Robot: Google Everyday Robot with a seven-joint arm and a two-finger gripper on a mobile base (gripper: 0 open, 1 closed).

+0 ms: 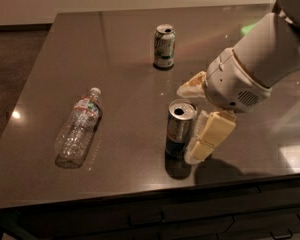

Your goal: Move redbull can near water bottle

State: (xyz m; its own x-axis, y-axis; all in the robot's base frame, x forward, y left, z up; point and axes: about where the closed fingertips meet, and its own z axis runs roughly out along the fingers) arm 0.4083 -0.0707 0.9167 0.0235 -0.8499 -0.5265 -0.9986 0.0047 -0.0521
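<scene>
The one camera view looks down on a dark, glossy table (125, 59) whose front edge runs along the bottom of the view, with dark drawer fronts (190, 216) below it. The redbull can (179, 131) stands upright near the front edge, a little right of the middle, its open silver top facing up and its dark lower band resting on the table. The water bottle (79, 129) lies on its side well to the left of that can, with its white cap pointing toward the back and slightly right and its clear body pointing toward the front left; the two are well apart, with bare table between them. A shorter green-and-white can (164, 46) stands upright toward the back of the table, well behind the redbull can. The white arm (270, 54) reaches in from the upper right and ends in the gripper (187, 124), which sits low at the right side of the redbull can. Its two cream fingers (210, 136) are spread apart: one lies just beside the can's right flank, seemingly against it, and the other points past the can's top from behind, so the can stands partly in the gap and is not clamped
</scene>
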